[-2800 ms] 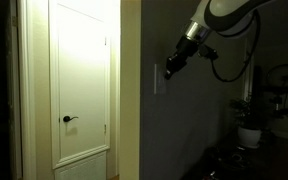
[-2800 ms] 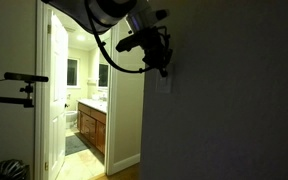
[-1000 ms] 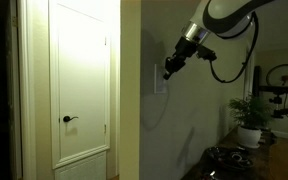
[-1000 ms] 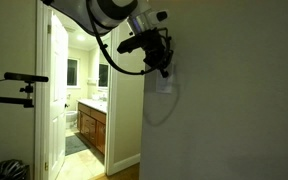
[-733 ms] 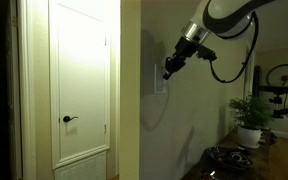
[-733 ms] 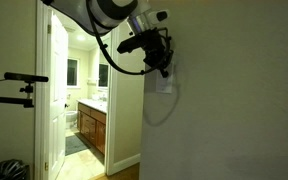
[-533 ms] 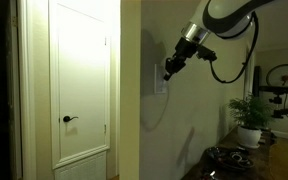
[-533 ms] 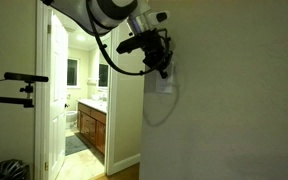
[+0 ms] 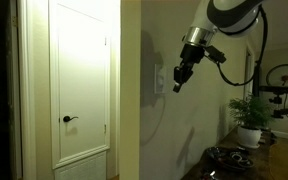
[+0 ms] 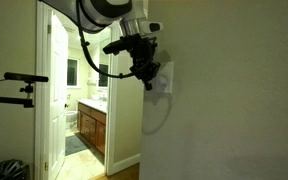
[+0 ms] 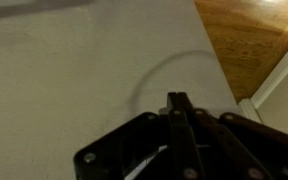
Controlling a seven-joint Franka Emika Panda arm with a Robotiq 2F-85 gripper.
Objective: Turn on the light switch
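Observation:
The light switch (image 9: 160,80) is a small pale upright plate on the grey wall, near the wall's corner; it also shows in an exterior view (image 10: 163,78). My gripper (image 9: 179,80) hangs just off the wall, a short gap away from the plate, and shows in the exterior view (image 10: 145,76) in front of the plate. In the wrist view the black fingers (image 11: 178,104) are pressed together and hold nothing, with bare wall behind them. The wall around the switch is lit.
A white door with a black lever handle (image 9: 69,119) stands beside the wall corner. A doorway opens onto a lit bathroom with a cabinet (image 10: 92,125). A potted plant (image 9: 250,118) and a bicycle (image 9: 284,80) stand further along. A tripod arm (image 10: 14,78) juts in.
The wall turned brighter between 2.8 s and 1.0 s ago. Since half a second ago my gripper has pulled back off the switch plate, away from the wall.

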